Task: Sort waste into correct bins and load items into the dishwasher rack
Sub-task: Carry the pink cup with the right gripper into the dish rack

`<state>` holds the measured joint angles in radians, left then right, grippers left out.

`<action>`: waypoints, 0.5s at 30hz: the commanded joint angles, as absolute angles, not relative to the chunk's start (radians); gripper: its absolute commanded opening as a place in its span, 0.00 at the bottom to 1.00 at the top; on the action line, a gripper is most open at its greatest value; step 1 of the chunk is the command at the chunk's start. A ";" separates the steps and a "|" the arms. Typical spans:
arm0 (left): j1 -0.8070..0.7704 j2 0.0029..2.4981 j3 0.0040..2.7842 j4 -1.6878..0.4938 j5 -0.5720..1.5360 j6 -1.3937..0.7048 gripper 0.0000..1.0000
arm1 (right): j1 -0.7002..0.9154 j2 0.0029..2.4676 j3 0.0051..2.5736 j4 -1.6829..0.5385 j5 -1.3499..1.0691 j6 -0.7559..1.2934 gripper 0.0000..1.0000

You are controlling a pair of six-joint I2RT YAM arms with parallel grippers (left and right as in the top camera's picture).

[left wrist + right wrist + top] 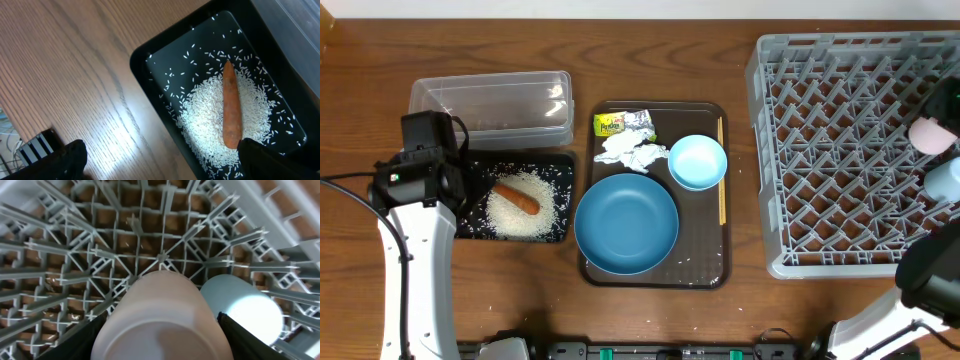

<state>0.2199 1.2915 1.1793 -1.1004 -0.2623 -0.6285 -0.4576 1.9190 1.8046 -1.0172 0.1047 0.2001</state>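
At the 3 o'clock edge of the grey lattice dishwasher rack point(840, 150): a smooth white cup point(930, 135) with a faint pink cast, and just at its 6 o'clock a pale-blue cup point(942, 178). From the right wrist, only the white cup's rounded wall, low and central over the rack's pegs; no telling which way its long axis runs. Flanked on both sides by the right hand point(157, 342), roughly half spread, dark fingers point(82, 340) close against the cup; cannot tell whether gripping or loose.

On the black tray point(560, 170), toward the 9 o'clock side of the desk point(650, 50): a heap of loose white rice point(515, 222) with stray grains around. Across the heap, a small orange carrot-like stick point(518, 198), tapered at one end, long axis from 10 to 4 o'clock seen from overhead. Over that tray, the left hand point(160, 167), spread wide, released, touching nothing. At the tray's 12 o'clock, the clear tub point(490, 100).

On the brown serving tray point(705, 240), mid-desk:
- large dark-blue bowl point(626, 222) at 6 o'clock
- small light-blue bowl point(697, 161) at 2 o'clock
- crumpled white tissue point(632, 150) and yellow-green wrapper point(610, 124) near 12 o'clock
- thin chopsticks point(722, 170) along the 3 o'clock rim, long axis 12 to 6
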 commanded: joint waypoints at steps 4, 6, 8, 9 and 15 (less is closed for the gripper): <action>0.224 1.295 1.191 -1.106 -0.278 -0.634 0.98 | -0.448 1.949 1.802 -1.024 0.068 0.178 0.64; 0.224 1.295 1.191 -1.106 -0.278 -0.634 0.98 | -0.443 1.949 1.802 -1.024 0.059 0.178 0.66; 0.224 1.295 1.191 -1.106 -0.278 -0.634 0.98 | -0.439 1.949 1.803 -1.028 0.049 0.178 0.70; 0.224 1.295 1.191 -1.106 -0.278 -0.634 0.98 | -0.438 1.949 1.803 -1.036 0.048 0.178 0.73; 0.224 1.295 1.191 -1.106 -0.278 -0.634 0.98 | -0.436 1.936 1.803 -1.063 0.046 0.178 0.82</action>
